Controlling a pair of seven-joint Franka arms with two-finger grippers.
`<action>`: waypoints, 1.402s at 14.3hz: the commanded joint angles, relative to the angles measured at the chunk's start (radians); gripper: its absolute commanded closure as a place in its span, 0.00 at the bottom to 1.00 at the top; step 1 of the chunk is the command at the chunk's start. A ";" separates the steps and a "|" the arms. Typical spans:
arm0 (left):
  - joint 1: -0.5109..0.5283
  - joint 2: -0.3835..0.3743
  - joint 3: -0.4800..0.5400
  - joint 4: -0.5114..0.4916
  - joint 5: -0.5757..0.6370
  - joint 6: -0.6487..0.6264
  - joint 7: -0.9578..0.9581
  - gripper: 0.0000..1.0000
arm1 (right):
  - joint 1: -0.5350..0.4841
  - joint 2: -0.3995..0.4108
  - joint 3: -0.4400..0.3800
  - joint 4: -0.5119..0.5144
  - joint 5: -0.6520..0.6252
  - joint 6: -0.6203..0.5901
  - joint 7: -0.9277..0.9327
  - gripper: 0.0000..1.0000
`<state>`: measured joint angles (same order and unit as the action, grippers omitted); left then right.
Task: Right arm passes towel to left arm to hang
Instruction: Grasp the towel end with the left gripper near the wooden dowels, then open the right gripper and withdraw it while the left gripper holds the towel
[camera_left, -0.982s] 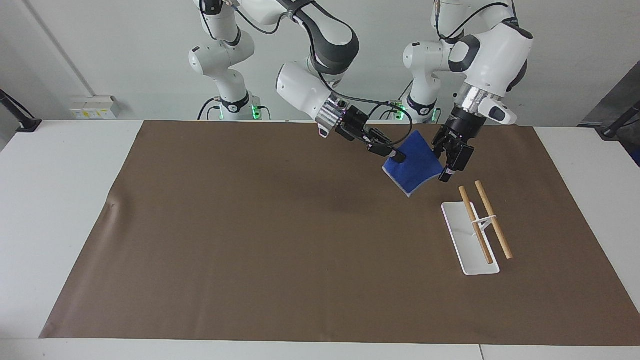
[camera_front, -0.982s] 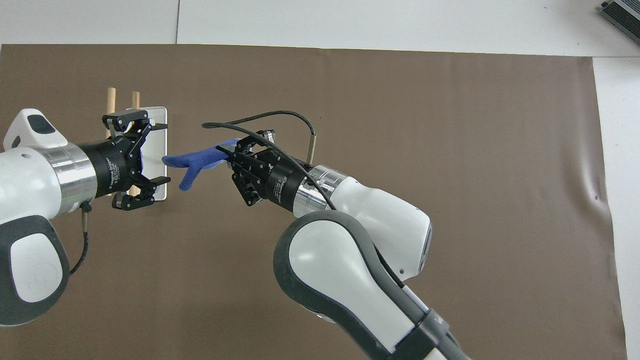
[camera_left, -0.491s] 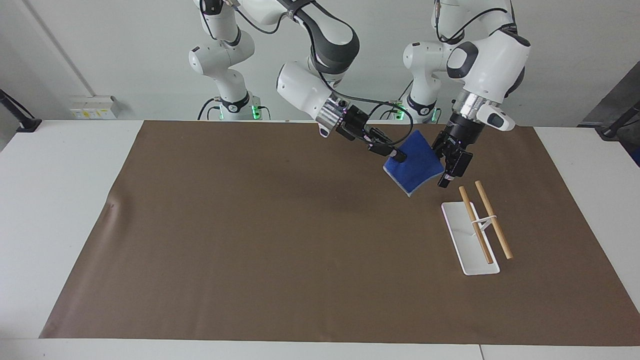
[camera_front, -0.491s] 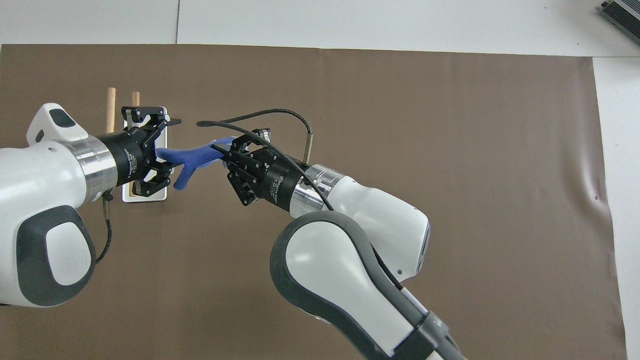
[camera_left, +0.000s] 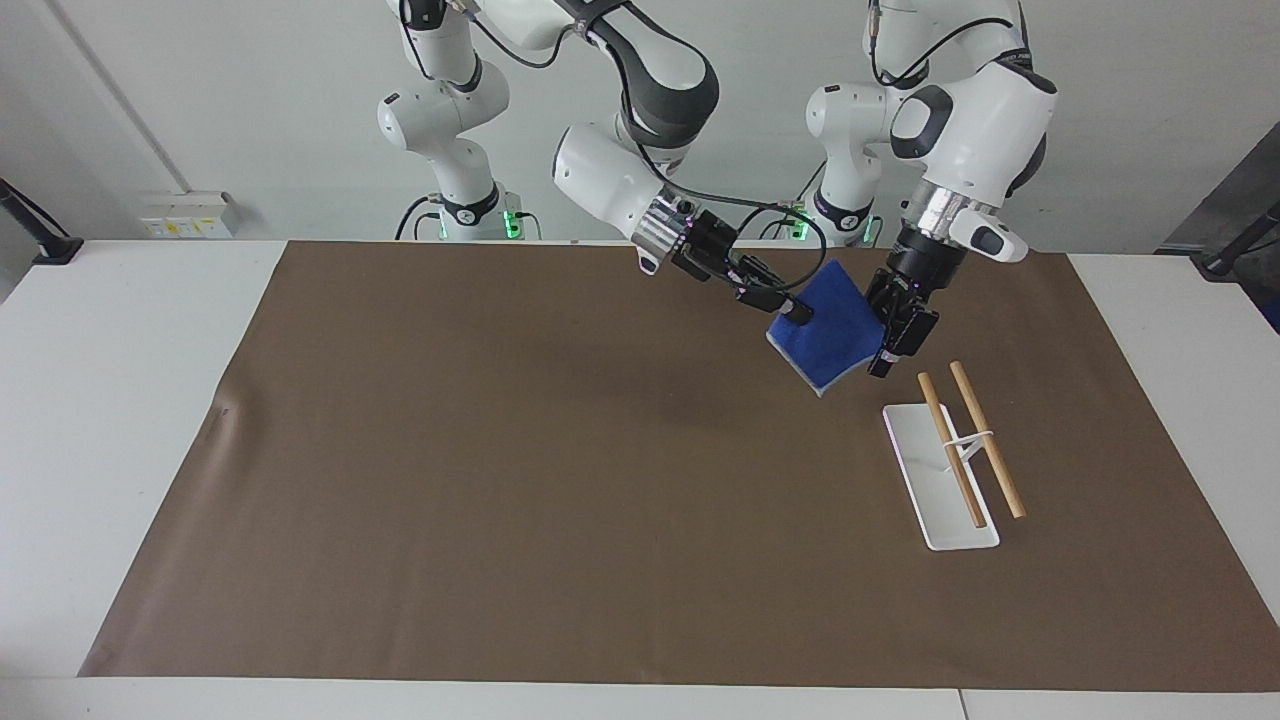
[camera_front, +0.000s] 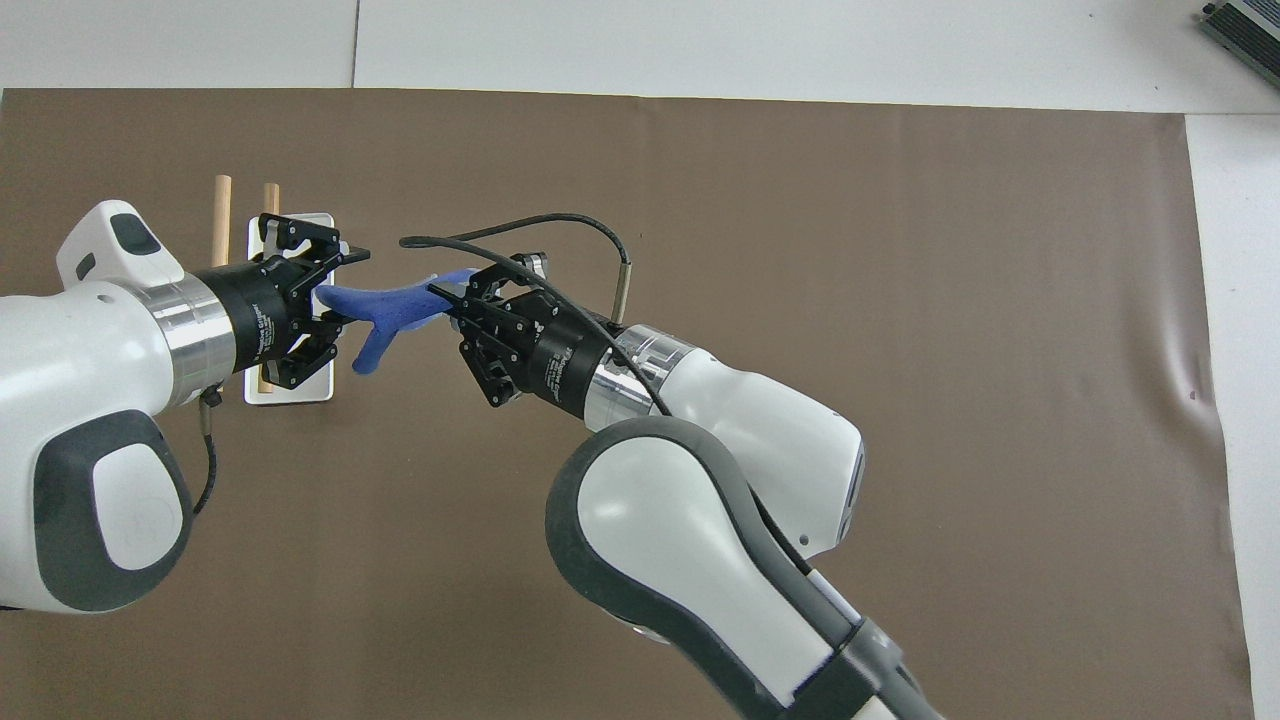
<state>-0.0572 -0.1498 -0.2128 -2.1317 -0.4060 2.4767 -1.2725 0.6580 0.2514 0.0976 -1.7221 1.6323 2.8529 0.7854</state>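
Observation:
The royal-blue towel (camera_left: 828, 335) hangs in the air between the two grippers, over the brown mat. My right gripper (camera_left: 797, 313) is shut on one edge of it; it also shows in the overhead view (camera_front: 452, 300). My left gripper (camera_left: 884, 345) is at the towel's other edge. In the overhead view its fingers (camera_front: 356, 256) stand on either side of the end of the towel (camera_front: 385, 305), with a gap still showing. The left gripper (camera_front: 340, 292) is over the hanging rack's white base (camera_front: 300, 386).
The rack (camera_left: 935, 490) is a white base plate with two wooden rods (camera_left: 985, 440) on a wire stand, on the mat toward the left arm's end. The brown mat (camera_left: 500, 450) covers most of the white table.
My left gripper has moved onto the towel's free end and its fingers have narrowed around it. The right gripper and the towel have barely moved.

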 joint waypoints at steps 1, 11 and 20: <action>-0.001 -0.004 0.004 -0.013 -0.017 0.008 0.027 0.81 | -0.012 0.016 0.010 0.025 0.018 0.011 -0.005 1.00; 0.000 -0.004 0.006 -0.011 -0.016 -0.007 0.056 1.00 | -0.014 0.016 0.010 0.022 0.011 0.019 -0.027 0.53; 0.004 -0.004 0.009 -0.013 -0.005 -0.007 0.173 1.00 | -0.110 0.016 -0.001 -0.065 -0.441 0.013 -0.526 0.00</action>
<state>-0.0570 -0.1462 -0.2099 -2.1333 -0.4060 2.4738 -1.1413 0.5838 0.2721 0.0917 -1.7535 1.3179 2.8543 0.3530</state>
